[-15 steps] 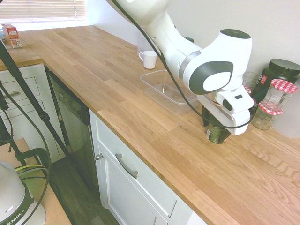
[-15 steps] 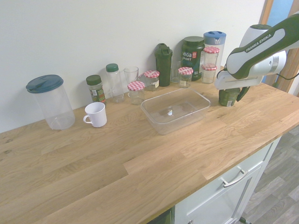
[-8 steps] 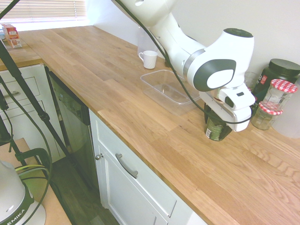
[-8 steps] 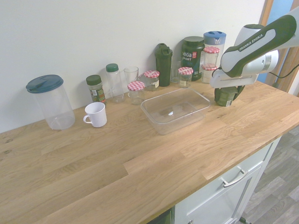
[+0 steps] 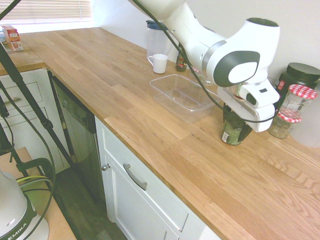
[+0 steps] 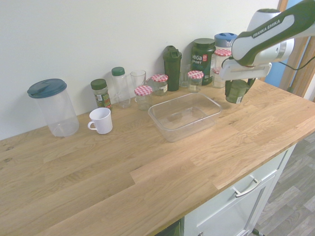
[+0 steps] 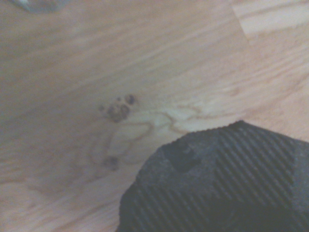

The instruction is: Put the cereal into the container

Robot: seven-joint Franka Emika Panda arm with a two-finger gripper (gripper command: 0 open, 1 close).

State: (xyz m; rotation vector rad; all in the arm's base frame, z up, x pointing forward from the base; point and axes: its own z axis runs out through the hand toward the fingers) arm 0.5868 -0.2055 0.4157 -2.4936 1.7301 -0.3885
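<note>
The cereal (image 5: 233,132) is a squat dark green tub with a green-and-white label. My gripper (image 5: 235,119) is shut on its top and holds it upright a little above the wooden counter. In the second exterior view the cereal (image 6: 236,92) hangs under the gripper (image 6: 238,83), just right of the container (image 6: 166,127). The container (image 5: 161,91) is a shallow clear rectangular tub with nothing in it. In the wrist view the cereal's dark ribbed lid (image 7: 217,183) fills the lower right over wood grain.
Glass jars with red-checkered lids (image 6: 195,80), a black shaker bottle (image 6: 172,61) and a big dark tub (image 6: 203,55) line the wall behind. A white mug (image 6: 101,120), a drinking glass (image 6: 138,78) and a large clear pitcher (image 6: 53,107) stand left of the container.
The gripper has lifted the cereal off the counter and carried it slightly up and toward the container. Everything else stays put.
</note>
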